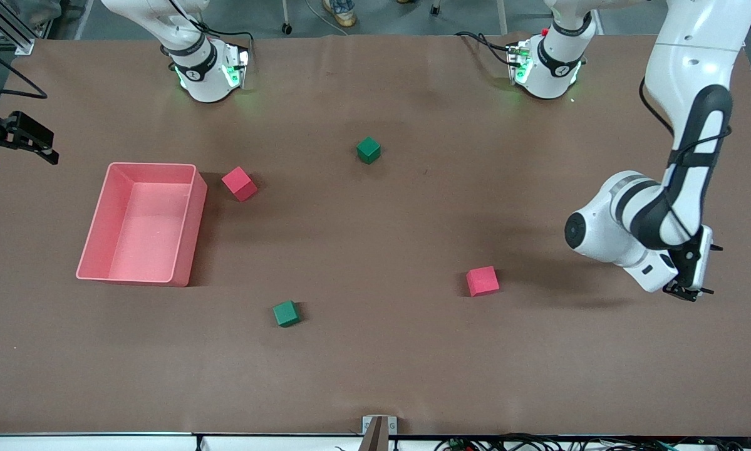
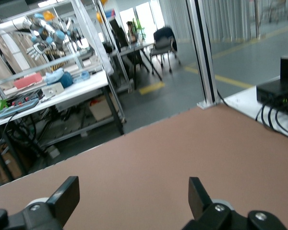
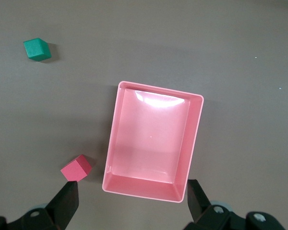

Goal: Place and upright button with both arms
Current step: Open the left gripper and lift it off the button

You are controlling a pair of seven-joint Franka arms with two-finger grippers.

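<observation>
Hovering over the pink bin, right gripper spread wide, left gripper too — both empty

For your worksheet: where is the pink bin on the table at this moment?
The pink bin sits toward the right arm's end of the table, with a red cube beside its corner; the right wrist view looks straight down into it.

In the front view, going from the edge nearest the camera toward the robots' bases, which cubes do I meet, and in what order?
Green cube → red cube → second red cube, beside the pink bin → second green cube.
</observation>
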